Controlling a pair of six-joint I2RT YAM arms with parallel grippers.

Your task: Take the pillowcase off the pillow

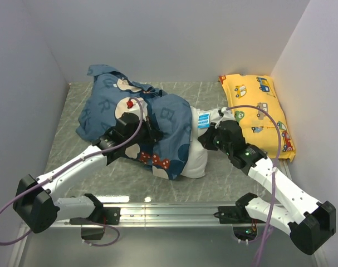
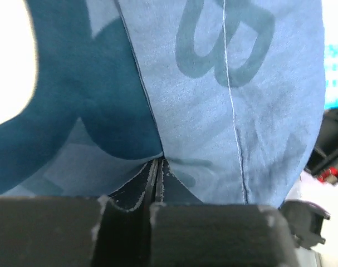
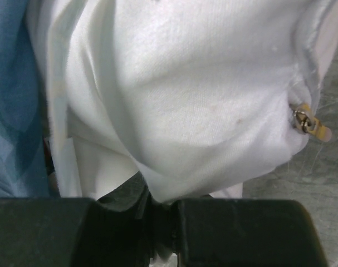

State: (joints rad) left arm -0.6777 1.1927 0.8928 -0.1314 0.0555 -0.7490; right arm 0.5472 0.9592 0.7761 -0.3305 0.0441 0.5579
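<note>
- Dark-blue pillowcase (image 1: 130,119), printed with mouse faces, red dotted bows and dark letters, lies bunched from the far-left corner toward the middle of the grey surface (image 1: 174,181).
- White pillow (image 1: 196,158) sits at the middle of the surface. Its left part is under the pillowcase, and its right end is bare and bulges toward the near edge.
- A small blue-and-white tag (image 1: 204,120) shows on the bare end, on the side toward the far edge.
- The left fingers (image 2: 213,233) are at the pillowcase's right-hand part, over the covered pillow. In the left wrist view the blue cloth fills the frame just ahead of them.
- These fingers are pressed together with almost no gap, pinching a narrow fold of the pillowcase between them.
- The right fingers (image 3: 246,231) are at the bare right end of the pillow. In the right wrist view the white cloth hangs directly in front of them.
- They too are nearly closed, clamped on a bunched fold of the pillow's white fabric.
- A small metal zipper pull (image 3: 305,119) sits at the pillow's edge, apart from these fingers.
- A yellow car-print pillow (image 1: 258,111) lies along the right edge near the far-right corner, just beside the right arm.
</note>
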